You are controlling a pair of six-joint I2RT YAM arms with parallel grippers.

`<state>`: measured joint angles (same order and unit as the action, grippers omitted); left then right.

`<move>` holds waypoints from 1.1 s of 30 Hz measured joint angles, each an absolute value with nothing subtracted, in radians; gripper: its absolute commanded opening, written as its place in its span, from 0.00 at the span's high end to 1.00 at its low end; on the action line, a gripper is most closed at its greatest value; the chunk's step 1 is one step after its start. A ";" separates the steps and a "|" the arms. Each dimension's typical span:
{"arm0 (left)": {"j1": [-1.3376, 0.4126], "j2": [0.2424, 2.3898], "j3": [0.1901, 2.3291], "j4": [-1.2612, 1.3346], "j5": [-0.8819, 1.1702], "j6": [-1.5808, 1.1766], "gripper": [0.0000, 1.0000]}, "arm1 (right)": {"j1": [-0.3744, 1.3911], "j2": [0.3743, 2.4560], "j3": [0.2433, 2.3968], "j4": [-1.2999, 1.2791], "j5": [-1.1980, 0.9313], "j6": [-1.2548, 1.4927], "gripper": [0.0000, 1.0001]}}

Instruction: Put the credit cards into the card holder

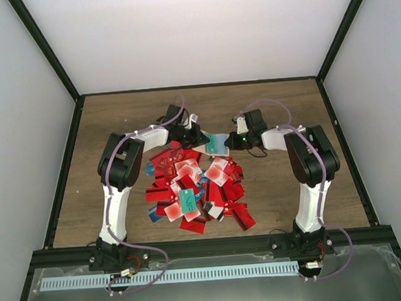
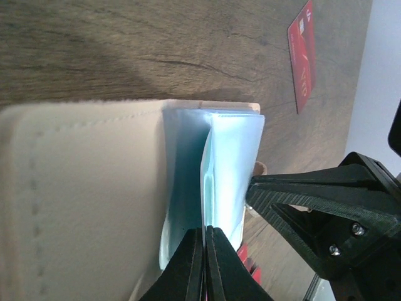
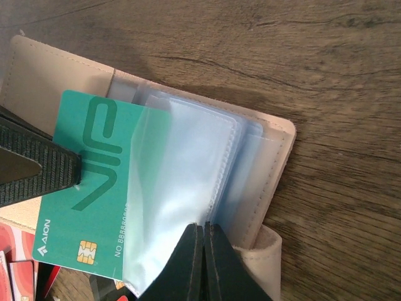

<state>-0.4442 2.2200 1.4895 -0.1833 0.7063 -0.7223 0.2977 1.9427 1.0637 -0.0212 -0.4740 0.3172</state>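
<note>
The card holder (image 3: 279, 157) is a beige sleeve lying open on the wood, its clear plastic pockets (image 3: 188, 169) fanned out. My right gripper (image 3: 205, 233) is shut on the edge of one clear pocket. A teal credit card (image 3: 88, 182) marked VIP is partly inside that pocket. My left gripper (image 2: 205, 241) is shut on the card, which shows edge-on in the left wrist view, beside the holder's cover (image 2: 81, 200). From above, both grippers (image 1: 201, 141) (image 1: 233, 143) meet over the teal card (image 1: 217, 145) behind a heap of mostly red credit cards (image 1: 196, 189).
One red card (image 2: 301, 56) lies alone on the wood past the holder. White walls and black frame posts (image 1: 49, 58) surround the wooden table (image 1: 287, 103). A metal tray (image 1: 196, 288) runs along the near edge by the arm bases.
</note>
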 measured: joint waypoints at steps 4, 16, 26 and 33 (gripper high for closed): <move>-0.444 2.239 1.526 -0.207 0.721 -0.718 0.96 | 0.298 1.947 1.068 -0.022 -0.474 0.312 0.99; -0.442 2.298 1.595 -0.248 0.756 -0.694 0.92 | 0.298 1.948 1.071 -0.025 -0.475 0.306 0.99; -0.448 2.320 1.635 -0.320 0.717 -0.618 0.82 | 0.298 1.944 1.071 -0.028 -0.477 0.303 0.96; -0.453 2.319 1.642 -0.330 0.706 -0.589 0.76 | 0.302 1.928 1.071 -0.050 -0.456 0.305 0.87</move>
